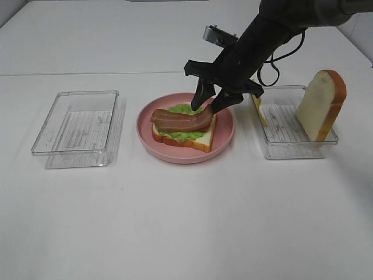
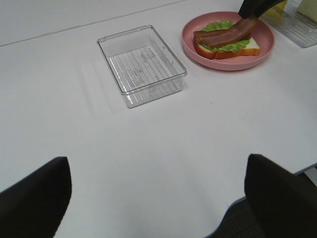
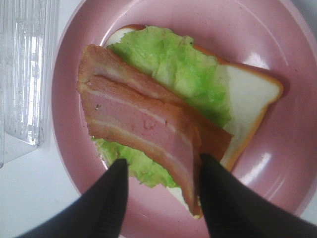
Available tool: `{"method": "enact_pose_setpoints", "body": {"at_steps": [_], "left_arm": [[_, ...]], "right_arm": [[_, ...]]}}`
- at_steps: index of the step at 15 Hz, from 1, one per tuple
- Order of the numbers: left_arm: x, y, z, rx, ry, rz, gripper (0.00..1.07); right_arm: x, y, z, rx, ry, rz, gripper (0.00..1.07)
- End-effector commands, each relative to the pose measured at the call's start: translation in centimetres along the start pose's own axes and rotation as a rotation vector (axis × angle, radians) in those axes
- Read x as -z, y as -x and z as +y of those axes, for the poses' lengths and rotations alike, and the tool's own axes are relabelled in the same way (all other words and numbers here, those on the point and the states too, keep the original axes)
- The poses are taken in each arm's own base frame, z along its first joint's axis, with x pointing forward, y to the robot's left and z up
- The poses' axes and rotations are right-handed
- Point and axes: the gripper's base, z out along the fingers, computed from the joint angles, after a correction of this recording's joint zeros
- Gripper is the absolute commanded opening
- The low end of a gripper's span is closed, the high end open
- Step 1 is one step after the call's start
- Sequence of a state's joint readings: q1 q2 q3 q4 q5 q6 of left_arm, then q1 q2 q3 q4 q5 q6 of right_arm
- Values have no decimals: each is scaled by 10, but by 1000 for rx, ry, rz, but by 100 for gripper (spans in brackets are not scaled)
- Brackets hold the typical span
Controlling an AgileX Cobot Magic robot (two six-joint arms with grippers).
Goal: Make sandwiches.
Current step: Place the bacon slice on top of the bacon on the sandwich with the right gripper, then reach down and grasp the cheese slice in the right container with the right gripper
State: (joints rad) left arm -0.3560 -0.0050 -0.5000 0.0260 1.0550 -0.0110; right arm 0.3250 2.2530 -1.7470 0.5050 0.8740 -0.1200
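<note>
1. From the high camera we see the right pincer (image 1: 208, 107) over the pink plate (image 1: 186, 157), its jaws partly apart and straddling one end of the bacon (image 1: 182, 121). The bacon lies across the lettuce (image 1: 178, 108) on the lower bread slice (image 1: 201, 140). The cheese (image 1: 260, 111) and the second bread slice (image 1: 319, 105) wait in the right-hand tray (image 1: 291, 150). The slice stands on edge there.

2. From the left wrist we see the left pincer (image 2: 157, 163) spread wide and holding nothing, high over the table (image 2: 148, 139) and well apart from the sandwich stack (image 2: 225, 42). The left-hand tray (image 2: 143, 64) sits between them.

3. From the right wrist we look straight down on the stack. The right pincer (image 3: 163, 166) stands open. One of its fingers (image 3: 106, 208) is clear of the bacon (image 3: 143, 119), while the other seems to brush the strip's edge.

4. We judge the step to be letting go of the bacon. To do it well we would open a little wider until both fingers are free. Then we would rise straight up, so that the strip is not dragged off the lettuce (image 3: 183, 69). It hangs past the bread's (image 3: 247, 94) near corner, so a sideways pull could tip it onto the plate (image 3: 297, 148).
</note>
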Motion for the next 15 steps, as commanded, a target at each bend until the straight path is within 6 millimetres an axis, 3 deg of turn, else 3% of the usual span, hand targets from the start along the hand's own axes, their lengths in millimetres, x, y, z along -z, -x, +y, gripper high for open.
{"method": "enact_pose_setpoints", "body": {"at_steps": [1, 5, 7, 12, 15], "left_arm": [[2, -1, 0, 2, -1, -30, 90], [2, -1, 0, 2, -1, -30, 90], [2, -1, 0, 2, -1, -30, 90], [2, -1, 0, 2, -1, -30, 90], [2, -1, 0, 2, -1, -30, 90]], "right_arm": [[21, 2, 8, 51, -23, -46, 71], [62, 2, 20, 140, -79, -126, 72], [83, 0, 18, 155, -198, -156, 72], [98, 6, 7, 148, -373, -173, 72], [95, 12, 2, 121, -424, -130, 72]]}}
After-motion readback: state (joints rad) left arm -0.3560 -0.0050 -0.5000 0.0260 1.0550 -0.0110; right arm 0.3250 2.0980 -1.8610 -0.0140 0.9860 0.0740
